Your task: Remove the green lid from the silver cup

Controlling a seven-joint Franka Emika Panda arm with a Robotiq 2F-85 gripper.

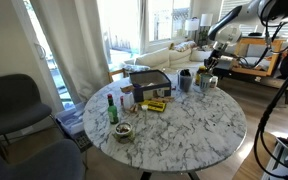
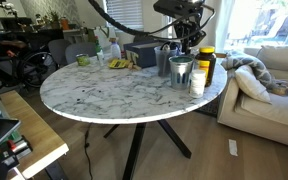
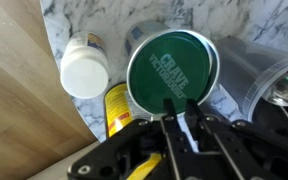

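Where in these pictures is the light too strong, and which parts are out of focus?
In an exterior view the window is blown out to white; in an exterior view the gripper shows only as a dark shape with little detail; in the wrist view the green lid has readable print, while the gripper's near parts are soft.

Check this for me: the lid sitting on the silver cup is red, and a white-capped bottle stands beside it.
Wrong in colour: the wrist view shows the lid on the silver cup is green, not red. The white-capped bottle does stand beside it.
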